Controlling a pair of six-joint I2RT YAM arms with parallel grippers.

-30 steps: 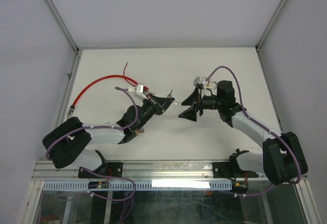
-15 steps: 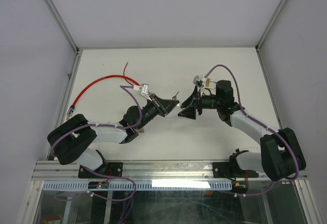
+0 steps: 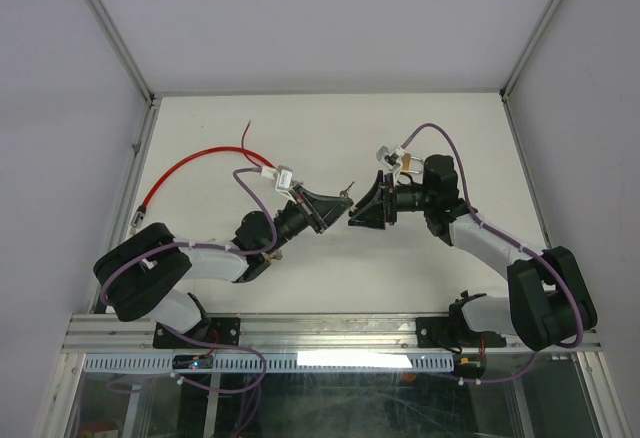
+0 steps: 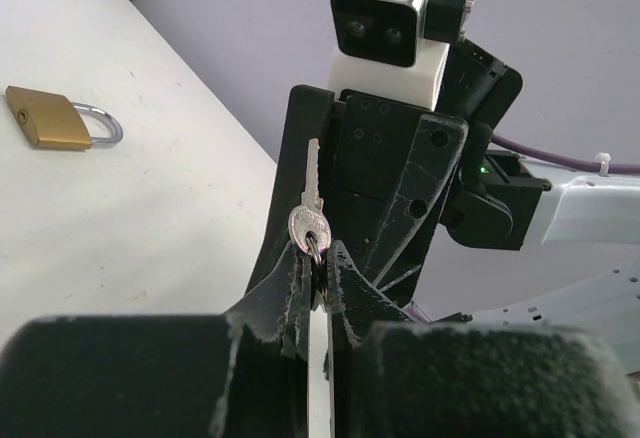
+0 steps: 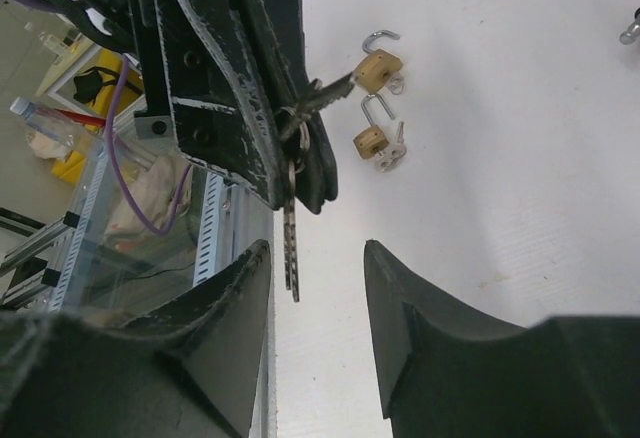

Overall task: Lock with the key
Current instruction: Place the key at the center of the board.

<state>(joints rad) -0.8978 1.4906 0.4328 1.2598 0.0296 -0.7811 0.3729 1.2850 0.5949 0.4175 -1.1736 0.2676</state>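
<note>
Scuffed black fingers pressed together, the left gripper (image 4: 315,263) pinches the ring through the round bow of a thin silver key (image 4: 309,203) at the centre of the left wrist view (toothed blade upright). The right gripper (image 5: 318,258) faces it with jaws spread. In the upper middle of the right wrist view, 2 brass padlocks (image 5: 378,68) with curved steel shackles lie on the matte white table (image 5: 520,158).
</note>
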